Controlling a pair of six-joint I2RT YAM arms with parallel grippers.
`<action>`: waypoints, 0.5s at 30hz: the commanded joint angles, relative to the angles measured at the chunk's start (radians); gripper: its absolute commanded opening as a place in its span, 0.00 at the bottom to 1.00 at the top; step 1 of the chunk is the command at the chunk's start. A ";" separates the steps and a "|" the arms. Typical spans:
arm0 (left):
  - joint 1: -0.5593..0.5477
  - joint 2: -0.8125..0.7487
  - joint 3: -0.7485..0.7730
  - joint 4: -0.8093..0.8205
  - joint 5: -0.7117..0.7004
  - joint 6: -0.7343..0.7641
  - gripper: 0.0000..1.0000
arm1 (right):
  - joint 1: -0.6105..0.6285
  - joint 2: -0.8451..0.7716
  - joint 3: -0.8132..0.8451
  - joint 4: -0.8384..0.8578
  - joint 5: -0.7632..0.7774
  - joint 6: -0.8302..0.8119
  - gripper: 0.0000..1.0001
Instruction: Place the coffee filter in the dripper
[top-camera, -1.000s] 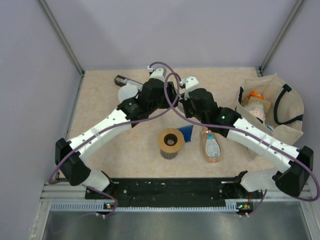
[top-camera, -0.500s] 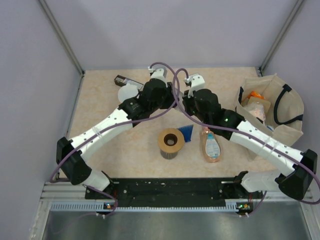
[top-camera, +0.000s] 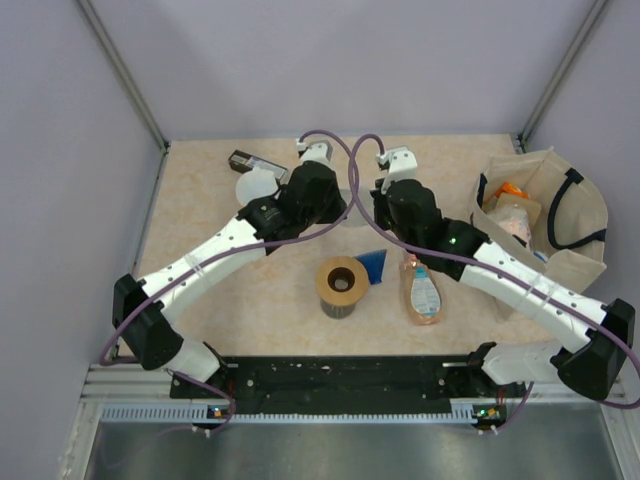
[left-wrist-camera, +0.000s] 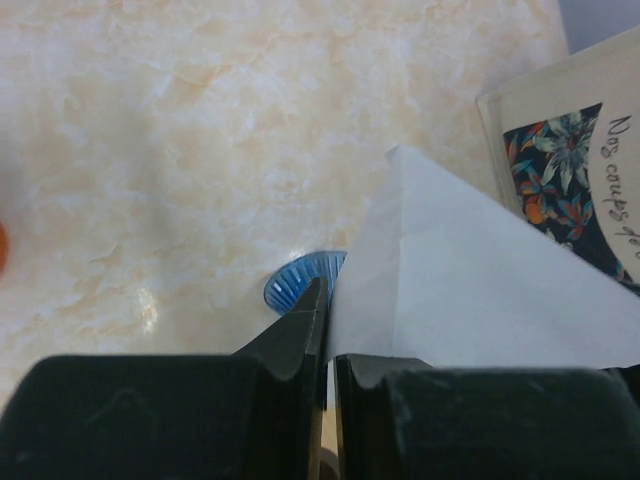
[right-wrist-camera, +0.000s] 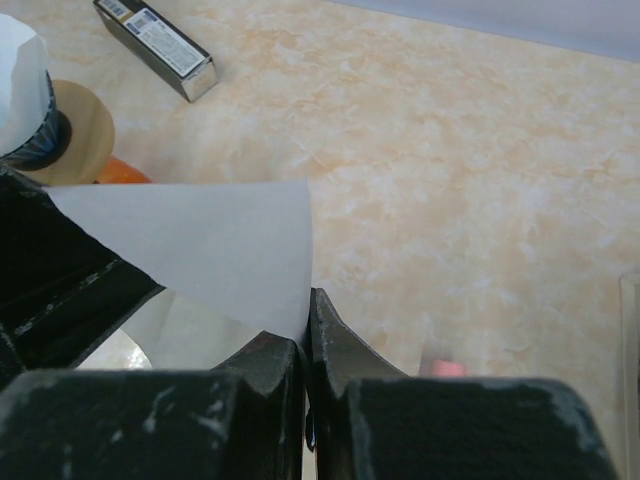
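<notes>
**Item 1, left gripper** (left-wrist-camera: 328, 300): the black fingers are drawn nearly together, with only a thin slit between them. The edge of the coffee filter runs into that slit, so it is pinched.

**Item 2, right gripper** (right-wrist-camera: 307, 312): the fingers are pressed together, nipping the lower corner of the same sheet.

**Item 3, coffee filter** (left-wrist-camera: 470, 290): white paper, folded flat, held off the table (left-wrist-camera: 150, 120) between the two grippers. From the left fingertips it fans up and to the right. From the right fingertips it fans up and to the left.

**Item 4, dripper** (left-wrist-camera: 296, 283): blue ribbed plastic, lying on the table just beyond the left fingertips, partly hidden by the left finger and the sheet. The filter is not in it.

**Item 5, tote bag** (left-wrist-camera: 560, 160): cream with a flower print, to the right of the left gripper.

**Item 6, black box** (right-wrist-camera: 155, 45): a long carton, far ahead and to the left of the right gripper.

**Item 7, brown roll** (top-camera: 340, 287): standing upright behind both grippers, toward the arm bases.

**Item 8, bottle** (top-camera: 422, 290): lying flat, behind the right gripper and beside the roll.
</notes>
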 joint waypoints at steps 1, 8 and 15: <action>-0.003 -0.031 0.017 -0.120 -0.030 -0.026 0.09 | 0.010 -0.009 0.035 -0.031 0.126 0.049 0.00; -0.016 -0.054 -0.012 -0.157 0.004 -0.073 0.06 | 0.012 -0.003 0.041 -0.028 0.139 0.069 0.00; -0.025 -0.054 0.003 -0.154 0.040 -0.063 0.11 | 0.012 -0.006 0.041 -0.031 0.042 0.068 0.00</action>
